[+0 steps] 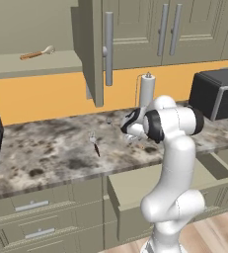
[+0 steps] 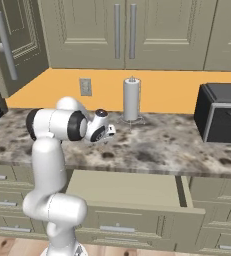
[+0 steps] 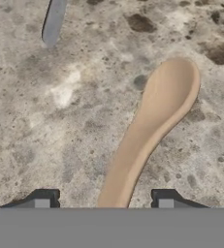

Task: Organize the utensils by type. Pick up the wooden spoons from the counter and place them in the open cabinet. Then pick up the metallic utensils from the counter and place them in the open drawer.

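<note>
Hanging low over the worktop (image 3: 45, 126), the pincer (image 3: 104, 199) points down at a plain brown wooden spoon (image 3: 152, 126) that lies flat on the mottled stone. In the hand view the two dark fingertips (image 3: 41, 197) stand apart on either side of the spoon's handle, with stone showing between each tip and the wood, so the jaws are partly open and have hold of nothing. The spoon's bowl lies ahead of the pincer and off to one side, while its handle runs back between the tips. Farther ahead, well apart from the wooden spoon, the end of a grey metal spoon (image 3: 54, 22) reaches in from the edge of the hand view.

From the left base view the pincer (image 1: 132, 134) sits close above the worktop (image 1: 46, 148), half hidden by the arm's wrist. To its left, near but clear of it, a fork (image 1: 95, 144) with silver tines and a dark handle lies on the stone. Up and to the left of the pincer, the cabinet (image 1: 88, 54) stands open, and the other wooden spoon (image 1: 38, 53), orange-brown with a pale bowl, lies on its shelf. Below and in front of the pincer, the drawer (image 1: 135, 185) is pulled out from under the worktop. Behind the pincer, a paper towel holder (image 1: 146, 89) stands upright against the orange wall, and a dark appliance (image 1: 219, 94) sits off to the right.
</note>
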Controlling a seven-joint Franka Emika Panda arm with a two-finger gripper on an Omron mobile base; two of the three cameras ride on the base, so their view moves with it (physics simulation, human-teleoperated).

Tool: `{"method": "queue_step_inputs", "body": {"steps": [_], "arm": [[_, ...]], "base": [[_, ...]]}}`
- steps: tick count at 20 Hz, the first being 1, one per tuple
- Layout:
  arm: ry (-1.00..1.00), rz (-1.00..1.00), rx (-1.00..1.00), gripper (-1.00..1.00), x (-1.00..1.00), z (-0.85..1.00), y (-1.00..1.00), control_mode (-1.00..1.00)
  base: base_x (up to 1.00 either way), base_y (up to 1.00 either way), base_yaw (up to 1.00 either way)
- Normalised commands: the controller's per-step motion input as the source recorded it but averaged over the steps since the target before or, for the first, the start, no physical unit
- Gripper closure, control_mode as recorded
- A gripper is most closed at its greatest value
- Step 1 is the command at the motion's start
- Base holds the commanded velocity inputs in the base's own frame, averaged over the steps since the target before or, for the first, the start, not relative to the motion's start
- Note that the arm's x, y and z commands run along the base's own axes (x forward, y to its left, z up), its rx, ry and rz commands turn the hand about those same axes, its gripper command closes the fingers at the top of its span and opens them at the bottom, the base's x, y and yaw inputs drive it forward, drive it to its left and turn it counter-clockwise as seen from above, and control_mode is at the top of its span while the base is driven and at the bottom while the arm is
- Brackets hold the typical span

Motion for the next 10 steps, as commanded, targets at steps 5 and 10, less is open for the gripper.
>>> {"method": "queue_step_inputs", "body": {"steps": [5, 10], "arm": [[0.00, 0.00, 0.00, 1.00, 0.00, -0.35, 0.18, -1.00], [0.00, 0.00, 0.00, 1.00, -0.07, -0.21, 0.32, -1.00]], "base": [[0.00, 0.00, 0.00], [0.00, 0.00, 0.00]]}}
